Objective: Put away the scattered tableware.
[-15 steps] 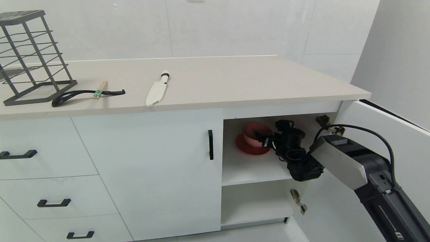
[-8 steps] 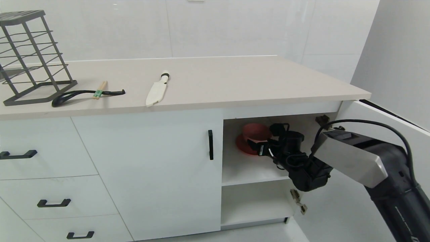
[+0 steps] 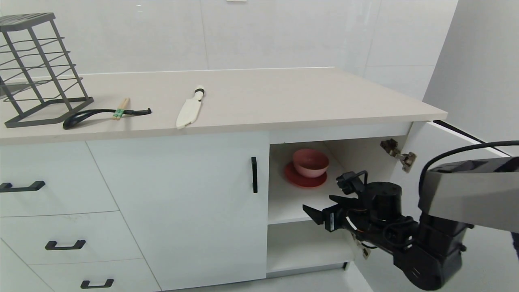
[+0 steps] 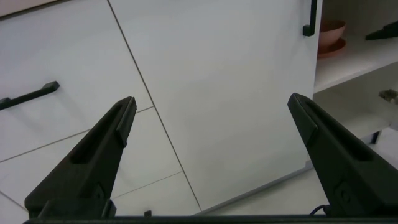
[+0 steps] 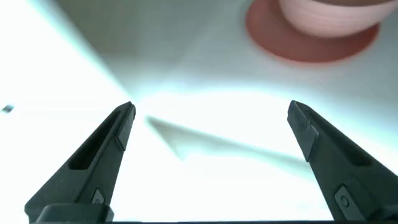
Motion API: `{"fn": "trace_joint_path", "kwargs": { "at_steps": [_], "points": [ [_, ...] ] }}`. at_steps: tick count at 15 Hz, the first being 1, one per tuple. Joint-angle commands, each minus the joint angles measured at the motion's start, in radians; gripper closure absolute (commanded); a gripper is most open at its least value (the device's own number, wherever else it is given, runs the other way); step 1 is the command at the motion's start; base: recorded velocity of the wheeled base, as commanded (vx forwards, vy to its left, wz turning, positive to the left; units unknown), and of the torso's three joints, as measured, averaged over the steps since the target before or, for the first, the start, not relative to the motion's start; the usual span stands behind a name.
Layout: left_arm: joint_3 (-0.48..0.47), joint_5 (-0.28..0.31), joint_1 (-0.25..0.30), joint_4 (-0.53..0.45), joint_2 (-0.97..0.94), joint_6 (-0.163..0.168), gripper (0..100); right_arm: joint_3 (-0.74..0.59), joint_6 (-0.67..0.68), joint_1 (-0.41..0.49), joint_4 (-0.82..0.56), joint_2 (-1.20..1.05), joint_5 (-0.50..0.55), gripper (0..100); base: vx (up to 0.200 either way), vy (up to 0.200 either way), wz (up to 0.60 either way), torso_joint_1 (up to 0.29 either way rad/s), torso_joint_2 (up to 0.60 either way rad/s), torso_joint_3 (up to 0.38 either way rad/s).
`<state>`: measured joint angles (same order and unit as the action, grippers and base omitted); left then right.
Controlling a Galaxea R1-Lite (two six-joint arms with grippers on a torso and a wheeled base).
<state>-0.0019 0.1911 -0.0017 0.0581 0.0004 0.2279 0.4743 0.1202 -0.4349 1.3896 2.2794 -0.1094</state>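
A pink bowl (image 3: 310, 162) on a red plate (image 3: 305, 179) was seen stowed on the upper shelf of the open cabinet (image 3: 290, 202), right of centre. A knife (image 3: 189, 109), a black ladle (image 3: 81, 117) and chopsticks (image 3: 121, 108) lay on the countertop (image 3: 263, 97) at upper left, judged yet to be put away. The right gripper (image 3: 318, 205), just before the shelf, and the left gripper (image 4: 211, 102) were both spread wide and empty. No legible writing was found.
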Motion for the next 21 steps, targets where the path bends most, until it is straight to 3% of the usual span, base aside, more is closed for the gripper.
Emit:
{"fn": "trace_joint_path", "kwargs": {
  "at_steps": [1,4,6,10,13,18,21],
  "points": [
    [0.000,-0.001,0.000,0.000,0.000,0.001,0,-0.240,-0.010,-0.010,0.017,-0.365,-0.030,0,0.000,0.000,0.00,0.000,0.00,0.000],
    [0.000,-0.001,0.000,0.000,0.000,-0.002,0,-0.393,-0.010,-0.018,0.016,-0.750,-0.062,0,0.000,0.000,0.00,0.000,0.00,0.000],
    [0.000,-0.001,0.000,-0.001,0.000,-0.004,0,-0.396,-0.008,-0.015,0.011,-0.991,-0.058,0,0.000,0.000,0.00,0.000,0.00,0.000],
    [-0.001,-0.001,0.000,-0.006,0.000,-0.004,0,-0.344,-0.011,0.251,-0.167,-1.555,-0.066,0,0.000,0.000,0.00,0.000,0.00,0.000],
    [-0.001,-0.001,0.000,-0.003,0.000,-0.005,0,-0.353,-0.025,0.393,-0.331,-1.816,-0.066,0,0.000,0.000,0.00,0.000,0.00,0.000],
    [-0.001,-0.001,0.000,-0.001,0.000,-0.004,0,-0.448,-0.048,0.446,-0.471,-2.008,-0.064,0,0.000,0.000,0.00,0.000,0.00,0.000],
    [-0.001,-0.002,0.000,-0.001,0.000,-0.005,0,-0.474,-0.048,0.439,-0.866,-2.272,-0.064,0,0.000,0.000,0.00,0.000,0.00,0.000]
  ]
}}
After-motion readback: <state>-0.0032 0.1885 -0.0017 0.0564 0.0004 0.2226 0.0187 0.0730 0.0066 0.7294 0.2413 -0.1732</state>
